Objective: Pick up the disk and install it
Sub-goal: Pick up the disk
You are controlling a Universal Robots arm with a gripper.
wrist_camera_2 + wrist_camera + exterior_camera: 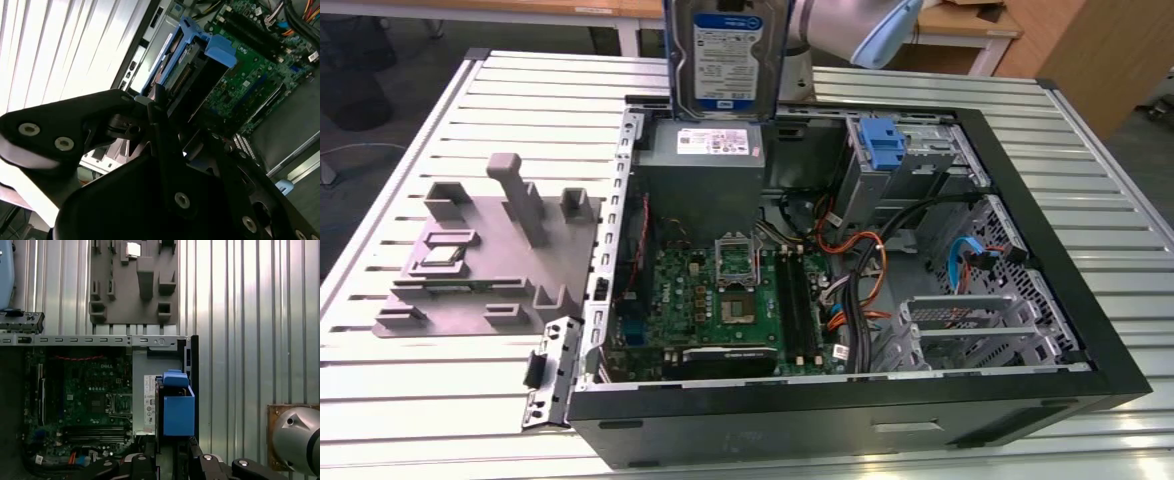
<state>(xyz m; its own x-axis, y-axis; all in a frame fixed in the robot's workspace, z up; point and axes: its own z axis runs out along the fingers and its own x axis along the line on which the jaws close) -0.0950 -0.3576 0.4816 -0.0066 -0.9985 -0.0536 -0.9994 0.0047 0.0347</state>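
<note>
Item 1, the disk: you have it upright in the air, label facing the exterior view, above the grey power supply at the far side of the open computer case. In the first wrist view its blue side rail shows end-on over the case. Item 2, the gripper: its black fingers are clamped on the disk's end. Item 3, the case: it lies on its side on the slatted table, motherboard exposed, 1 blue bracket standing in the drive bay toward the exterior view's right. Item 4, a grey fixture plate: you'll find it on the table at the exterior view's left, just beside the case.
</note>
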